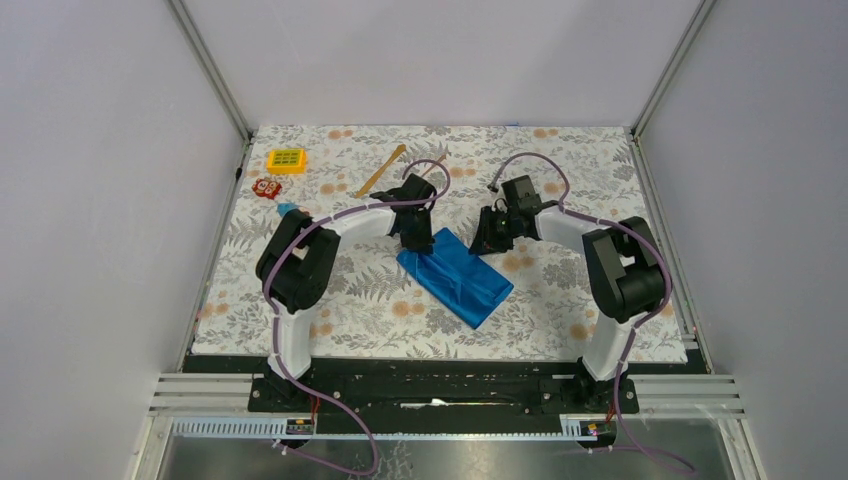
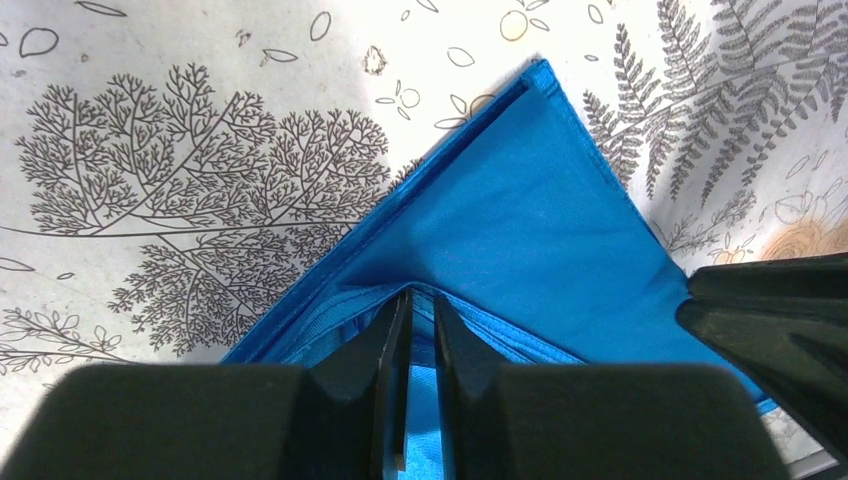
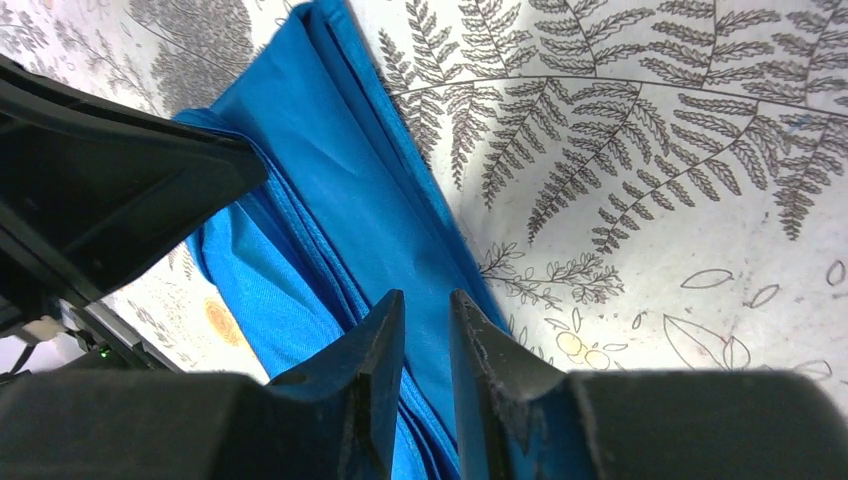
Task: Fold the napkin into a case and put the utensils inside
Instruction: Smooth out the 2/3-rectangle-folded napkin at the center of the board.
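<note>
The royal-blue napkin lies mid-table, folded into a narrow layered strip that runs diagonally. My left gripper is at its far left end. In the left wrist view its jaws are slightly apart at a hem of the napkin, and the cloth tents up at the tips. My right gripper is at the far right edge. In the right wrist view its jaws stand nearly together on the napkin. One tan wooden utensil lies beyond the left gripper. The other utensil lies just to the right of it.
A yellow toy, a red toy and a small blue-orange toy sit at the far left of the patterned table. Grey walls close in the back and both sides.
</note>
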Controlling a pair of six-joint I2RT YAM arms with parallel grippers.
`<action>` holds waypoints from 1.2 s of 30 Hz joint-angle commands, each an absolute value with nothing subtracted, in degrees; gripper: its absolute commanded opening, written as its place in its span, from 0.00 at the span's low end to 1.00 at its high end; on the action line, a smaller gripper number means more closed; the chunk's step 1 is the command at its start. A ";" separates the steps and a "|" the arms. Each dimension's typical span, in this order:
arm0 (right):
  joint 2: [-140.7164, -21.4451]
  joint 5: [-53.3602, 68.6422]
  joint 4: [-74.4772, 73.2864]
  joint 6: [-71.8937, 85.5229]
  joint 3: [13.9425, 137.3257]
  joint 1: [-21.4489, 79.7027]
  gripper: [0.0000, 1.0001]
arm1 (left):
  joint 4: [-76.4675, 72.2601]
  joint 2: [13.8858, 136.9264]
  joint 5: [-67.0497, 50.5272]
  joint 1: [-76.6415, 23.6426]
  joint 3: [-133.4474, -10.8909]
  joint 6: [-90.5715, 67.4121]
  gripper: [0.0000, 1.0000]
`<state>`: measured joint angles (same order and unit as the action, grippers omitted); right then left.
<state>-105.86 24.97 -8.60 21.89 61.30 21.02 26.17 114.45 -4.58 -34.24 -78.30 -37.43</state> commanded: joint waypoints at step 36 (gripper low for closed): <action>-94.57 32.69 -4.61 26.22 46.53 25.30 0.37 | 24.82 100.37 -14.01 -33.91 -72.81 -36.74 0.50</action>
<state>-96.62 32.67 -4.82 26.39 46.09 24.64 28.16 103.90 -11.88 -35.64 -75.55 -36.05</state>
